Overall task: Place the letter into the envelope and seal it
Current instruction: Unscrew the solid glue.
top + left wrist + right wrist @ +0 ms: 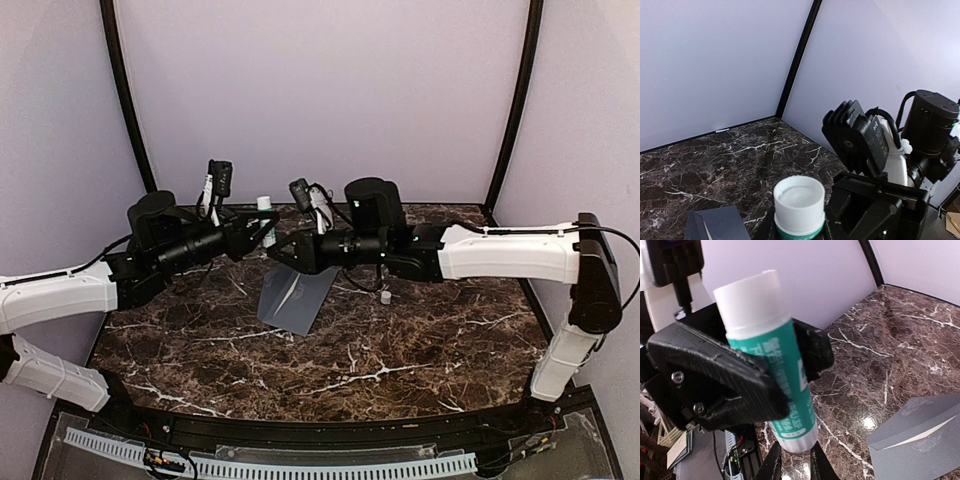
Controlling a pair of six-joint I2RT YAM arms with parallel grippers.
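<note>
The grey envelope (295, 300) lies flat on the marble table in front of both grippers; it also shows in the right wrist view (925, 440) and in the left wrist view (715, 225). Its flap lies down. The letter is out of view. My left gripper (258, 232) is shut on a green glue stick (266, 214) with a white top (799, 198) and holds it upright above the table. My right gripper (795, 462) sits at the stick's white bottom end (795, 437), one fingertip on each side, not yet closed on it.
A small white cap (385, 297) stands on the table right of the envelope. Black frame posts and pale walls close in the back and sides. Both arms meet above the table's far middle.
</note>
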